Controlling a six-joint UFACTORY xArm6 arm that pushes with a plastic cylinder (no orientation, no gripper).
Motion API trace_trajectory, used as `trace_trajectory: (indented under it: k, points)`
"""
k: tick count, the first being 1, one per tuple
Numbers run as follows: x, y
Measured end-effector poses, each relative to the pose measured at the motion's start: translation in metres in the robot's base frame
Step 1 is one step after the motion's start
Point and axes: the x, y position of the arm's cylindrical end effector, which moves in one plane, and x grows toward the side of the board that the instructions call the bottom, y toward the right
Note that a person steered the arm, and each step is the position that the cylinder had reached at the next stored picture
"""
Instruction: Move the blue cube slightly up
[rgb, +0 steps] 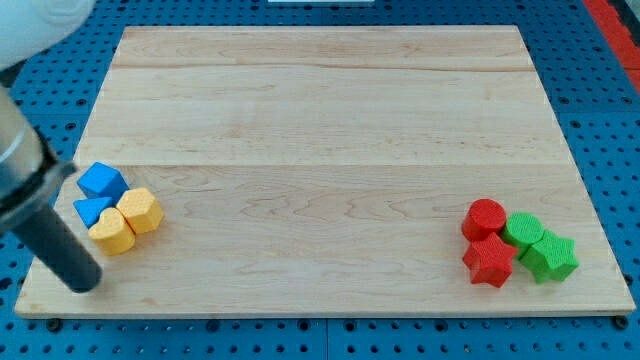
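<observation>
Counting eight blocks on the wooden board: two blue, two yellow, two red, two green. My tip rests near the view's bottom left, touching nothing, just below the left cluster. There, the blue cube sits topmost, touching a blue triangle; beside them lie a yellow heart and a yellow block. At the view's right cluster a red cylinder, red star, green cylinder and green star.

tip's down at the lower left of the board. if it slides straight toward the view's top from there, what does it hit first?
Probably the yellow heart. My tip sits below the cluster's left side; the lower yellow block lies slightly right of that line, the blue triangle and the blue cube across it. The tip would run into the cluster.
</observation>
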Motion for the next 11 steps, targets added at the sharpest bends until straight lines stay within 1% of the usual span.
trace_trajectory:
  k: [1,2,3,4,5,6,7,8,10,11]
  points:
    - [-0.028,-0.01]
    - [-0.067,-0.001]
    - [-0.077,-0.004]
    - [-0.09,-0.022]
    - [-0.12,-0.013]
    - [-0.145,0.012]
    - [-0.169,0.013]
    - [-0.17,0.037]
    - [-0.148,0.095]
    - [-0.159,0.109]
